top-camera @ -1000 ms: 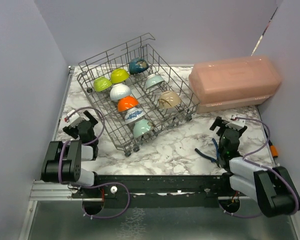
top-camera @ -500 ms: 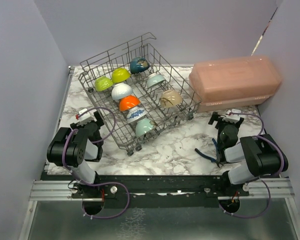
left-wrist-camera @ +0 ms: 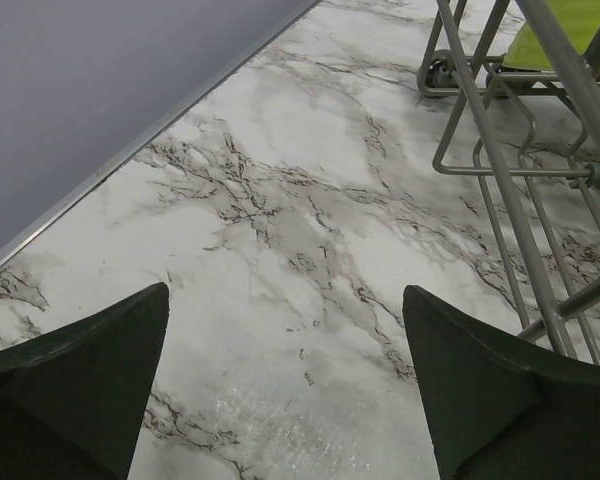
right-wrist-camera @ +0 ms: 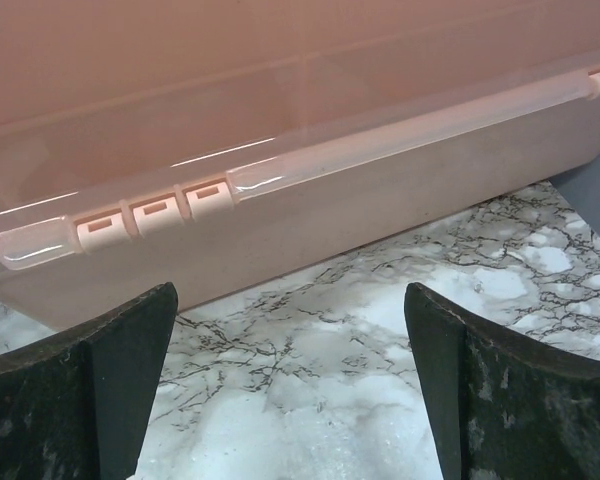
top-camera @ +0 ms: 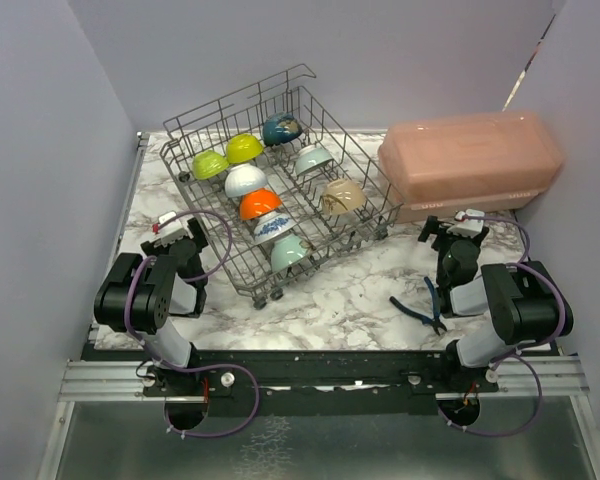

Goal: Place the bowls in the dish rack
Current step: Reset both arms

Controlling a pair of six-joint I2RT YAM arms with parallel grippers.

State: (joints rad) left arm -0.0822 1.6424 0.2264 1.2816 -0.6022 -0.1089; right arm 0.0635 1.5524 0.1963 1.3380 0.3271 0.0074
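Note:
The dish rack (top-camera: 230,98), a grey wire basket on small wheels, stands at the back left of the marble table. Several bowls sit between its tines: lime (top-camera: 209,163), lime-yellow (top-camera: 244,148), dark blue (top-camera: 280,128), white (top-camera: 245,180), orange (top-camera: 259,205), blue-patterned (top-camera: 272,228), teal (top-camera: 290,251), pale teal (top-camera: 311,158) and beige (top-camera: 340,196). My left gripper (top-camera: 177,234) is low beside the rack's near left side, open and empty (left-wrist-camera: 285,290), with rack wires (left-wrist-camera: 500,150) and a lime bowl (left-wrist-camera: 565,30) to its right. My right gripper (top-camera: 450,232) is open and empty (right-wrist-camera: 291,288), facing the pink box.
A pink lidded plastic box (top-camera: 470,160) fills the back right, and its front wall (right-wrist-camera: 280,100) is close ahead of the right gripper. Blue-handled pliers (top-camera: 420,310) lie on the marble near the right arm's base. Purple walls close in both sides.
Both arms have moved forward at the elbow, and their grippers have shifted slightly farther from the bases. Both grippers stayed open.

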